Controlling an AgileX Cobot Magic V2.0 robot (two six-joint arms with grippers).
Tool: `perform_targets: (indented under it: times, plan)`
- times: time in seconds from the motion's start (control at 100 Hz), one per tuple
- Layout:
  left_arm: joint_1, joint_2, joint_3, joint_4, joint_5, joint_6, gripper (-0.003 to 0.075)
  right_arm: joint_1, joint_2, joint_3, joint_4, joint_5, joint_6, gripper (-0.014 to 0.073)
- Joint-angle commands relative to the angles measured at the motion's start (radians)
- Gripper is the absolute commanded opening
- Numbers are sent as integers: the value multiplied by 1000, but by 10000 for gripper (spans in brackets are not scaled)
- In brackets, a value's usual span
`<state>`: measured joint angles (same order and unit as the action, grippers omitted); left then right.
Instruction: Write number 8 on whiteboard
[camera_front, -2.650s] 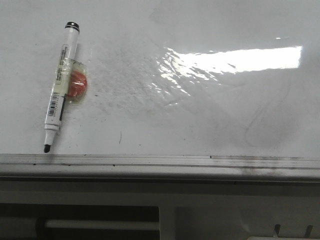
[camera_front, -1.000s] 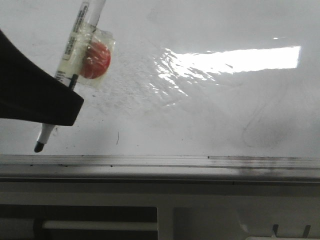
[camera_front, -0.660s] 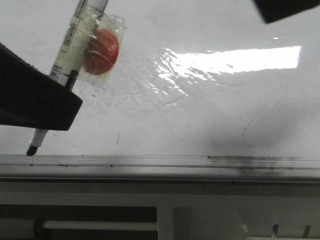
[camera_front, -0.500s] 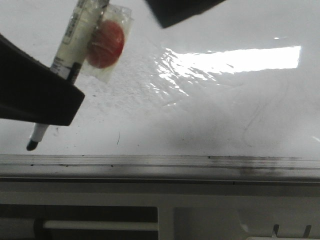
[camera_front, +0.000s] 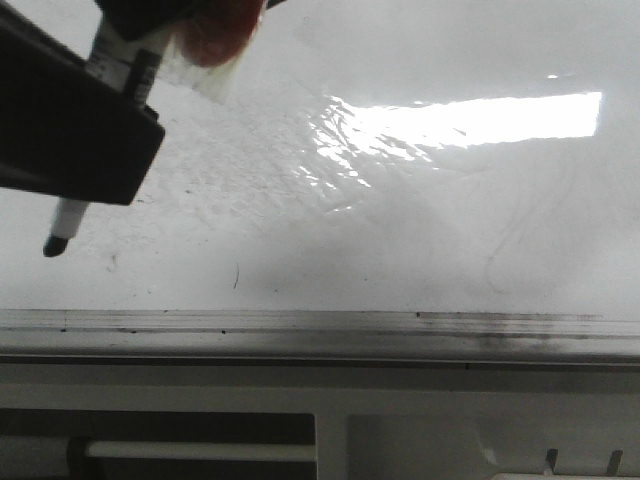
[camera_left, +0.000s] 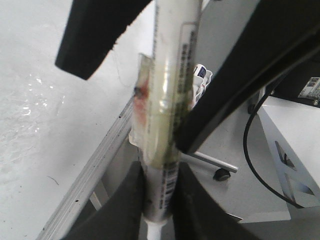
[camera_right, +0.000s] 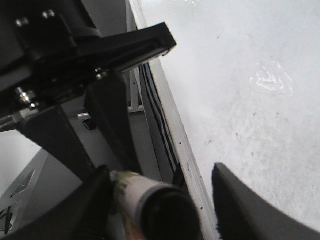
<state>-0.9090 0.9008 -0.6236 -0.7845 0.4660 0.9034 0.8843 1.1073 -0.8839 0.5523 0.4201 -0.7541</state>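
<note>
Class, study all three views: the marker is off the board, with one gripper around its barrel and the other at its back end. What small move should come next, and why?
Probably close the right gripper on the marker. Its fingers bracket the capped back end but look open, while the left gripper clamps the barrel. No number 8 shows on the whiteboard yet, and the marker's tip hangs above it.

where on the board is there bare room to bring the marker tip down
The whiteboard is bare from its middle rightward, between the glare patch above and the silver edge strip below, with only faint grey smudges there. The far-left corner is crowded: the left gripper holds the marker there, with the right gripper at its cap end.
</note>
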Motion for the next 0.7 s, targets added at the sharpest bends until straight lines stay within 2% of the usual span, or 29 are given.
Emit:
perform_targets:
  times: [0.0, 0.08, 0.19, 0.28, 0.35, 0.42, 0.45, 0.52, 0.57, 0.61, 0.69]
  plan:
    - [-8, -11, -32, -37, -21, 6, -20, 13, -3, -36, 19, -79, -12, 258]
    - [-8, -11, -32, -37, -14, 6, -20, 26, -3, -36, 19, -94, -12, 148]
    - [-8, -11, -32, -41, -18, 6, -20, 34, -3, -36, 19, -96, -12, -74]
    - [-8, -11, -32, -42, -32, 6, -15, 34, -3, -36, 5, -99, -14, -66]
    - [-8, -12, -34, -44, -36, 6, 46, 25, -13, -36, 1, -99, -14, -66]
    - [-6, -28, -34, -44, -36, -7, 179, 8, -31, -39, -22, -75, -14, -66]
    - [-6, -38, -34, -44, -36, -14, 258, -4, -38, -44, -36, -52, -14, -66]
    - [-6, -75, -34, -44, -36, -18, 403, -49, -63, -66, -62, 36, -14, -62]
    - [-6, -109, -34, -40, -36, -18, 466, -88, -83, -88, -81, 110, -14, -62]
    - [-5, -141, -34, -33, -36, -25, 481, -120, -101, -107, -104, 148, -14, -61]
    - [-5, -208, -27, 6, -56, -88, 463, -159, -143, -154, -213, 206, 40, -60]
